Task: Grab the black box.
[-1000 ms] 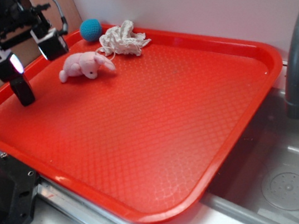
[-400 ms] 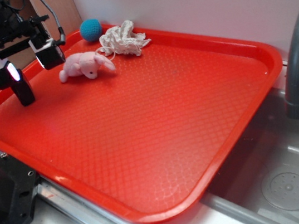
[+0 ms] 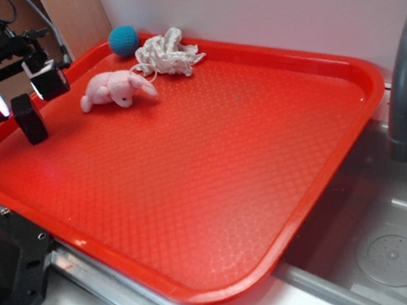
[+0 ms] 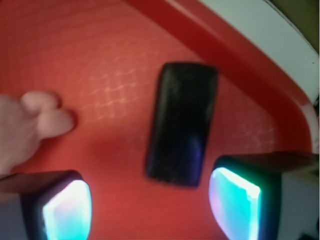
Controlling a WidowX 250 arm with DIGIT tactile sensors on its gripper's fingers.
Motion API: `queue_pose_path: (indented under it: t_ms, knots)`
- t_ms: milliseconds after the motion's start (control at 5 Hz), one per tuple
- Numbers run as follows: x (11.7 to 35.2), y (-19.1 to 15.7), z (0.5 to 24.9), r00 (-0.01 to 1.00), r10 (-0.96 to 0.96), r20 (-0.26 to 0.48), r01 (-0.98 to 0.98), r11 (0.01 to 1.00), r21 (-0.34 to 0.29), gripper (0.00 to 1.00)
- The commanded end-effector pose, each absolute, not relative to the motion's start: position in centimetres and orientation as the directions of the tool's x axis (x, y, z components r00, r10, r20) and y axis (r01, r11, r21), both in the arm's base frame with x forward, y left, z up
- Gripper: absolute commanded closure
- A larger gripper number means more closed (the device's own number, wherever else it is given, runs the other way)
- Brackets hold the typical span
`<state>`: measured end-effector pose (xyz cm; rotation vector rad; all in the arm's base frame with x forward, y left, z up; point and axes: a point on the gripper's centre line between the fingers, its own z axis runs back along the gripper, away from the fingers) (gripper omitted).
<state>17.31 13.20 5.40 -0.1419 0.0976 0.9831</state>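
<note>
The black WidowX gripper (image 3: 17,94) is seen released, jaws apart, nothing grasped. The small matte black rectangular box (image 3: 29,119) is observed upright just below it on the red textured plastic tray (image 3: 213,166).

Black metal arm, exposed black cables; blocky black fingers (image 3: 48,81) with glowing white-cyan pads (image 4: 234,202).

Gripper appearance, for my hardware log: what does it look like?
The gripper is black, a bare frame with dark cables looping above. Its two fingers end in blocky black-rimmed pads with pale faces glowing cyan-white in the wrist view.
</note>
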Motion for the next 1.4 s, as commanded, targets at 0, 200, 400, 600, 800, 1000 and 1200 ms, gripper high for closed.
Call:
queue_pose_path:
  t_ms: [0, 200, 400, 600, 800, 1000, 1200]
  knots:
    - [18.4, 15.0, 6.9, 0.528, 0.846, -0.077, -0.846, 0.516, -0.133, 0.0]
    - [19.8, 14.9, 5.2, 0.462, 0.885, -0.058, -0.881, 0.45, -0.144, 0.0]
    - [20.3, 15.8, 3.9, 0.451, 0.889, -0.086, -0.889, 0.438, -0.136, 0.0]
    - [21.0, 16.0, 3.0, 0.441, 0.89, -0.117, -0.896, 0.429, -0.112, 0.0]
    - [21.1, 15.5, 2.6, 0.455, 0.882, -0.127, -0.89, 0.445, -0.096, 0.0]
    - [21.0, 14.9, 1.3, 0.453, 0.88, -0.142, -0.891, 0.451, -0.053, 0.0]
    - [20.5, 14.6, 0.7, 0.46, 0.878, -0.131, -0.888, 0.458, -0.049, 0.14]
